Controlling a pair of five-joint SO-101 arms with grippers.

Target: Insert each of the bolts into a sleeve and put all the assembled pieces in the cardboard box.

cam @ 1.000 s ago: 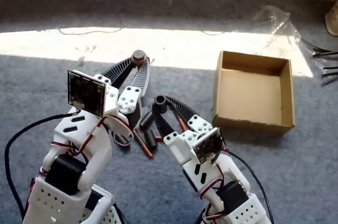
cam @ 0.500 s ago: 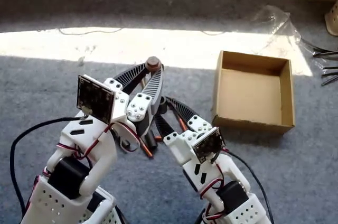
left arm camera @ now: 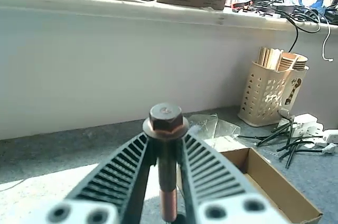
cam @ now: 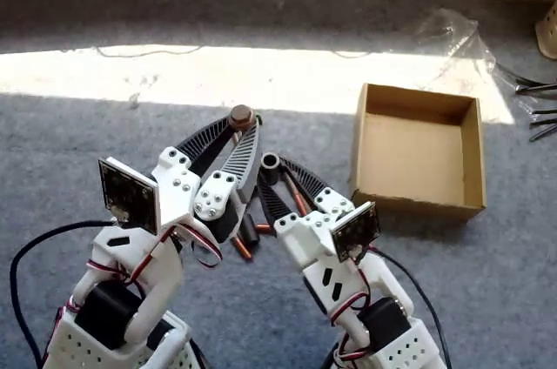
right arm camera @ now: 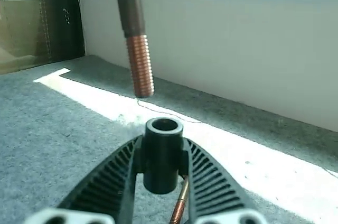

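The bolt, judged hard and slick, is clamped under its head by the left gripper; the sleeve, at five o'clock, by the right gripper.

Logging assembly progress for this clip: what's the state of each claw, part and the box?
Left claw: shut on bolt.
Bolt: held head-up, above sleeve, not inserted.
Right claw: shut on sleeve.
Sleeve: held upright, bore empty.
Box: open, empty.
Loose bolt: lying on carpet, unsleeved.

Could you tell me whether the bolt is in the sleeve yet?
Out: the bolt hangs above and apart from the sleeve, whose bore shows empty.
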